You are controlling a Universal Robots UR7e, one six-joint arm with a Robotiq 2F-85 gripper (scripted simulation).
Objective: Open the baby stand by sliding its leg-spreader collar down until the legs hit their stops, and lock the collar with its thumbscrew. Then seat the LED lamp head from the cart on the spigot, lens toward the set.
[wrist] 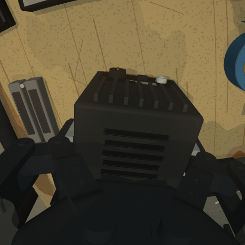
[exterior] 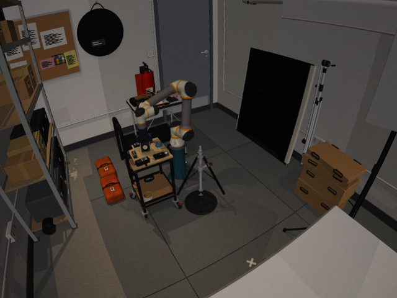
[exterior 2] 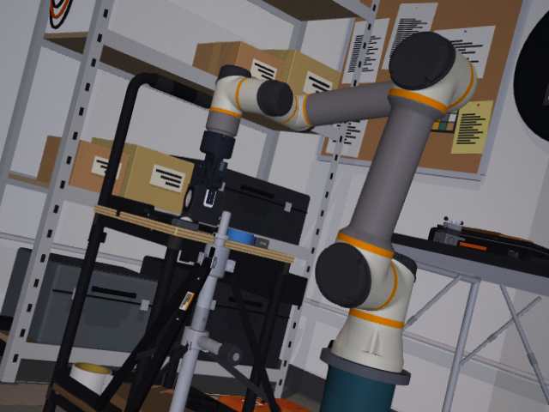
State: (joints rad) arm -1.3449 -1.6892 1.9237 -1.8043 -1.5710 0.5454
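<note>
The LED lamp head (wrist: 137, 126), a black box with vent slots, cooling fins and a small knob, is held just above the cart's plywood top (exterior: 149, 154) directly under my wrist. In the side camera its round lens (exterior: 145, 147) shows toward the room. The baby stand (exterior: 200, 170) stands on the floor to the right of the cart with its black legs spread, and its bare spigot (exterior 2: 225, 217) points up. A thumbscrew knob (exterior 2: 231, 355) sticks out low on the stand's column. My gripper (wrist: 131, 169) is closed around the lamp head's two sides.
The cart carries a blue tape roll (wrist: 235, 62), a grey battery-like block (wrist: 31, 108) and dark gear (exterior: 141, 160). Two orange cases (exterior: 109, 179) lie on the floor to its left. A metal shelf rack (exterior 2: 88, 133) with boxes stands behind it.
</note>
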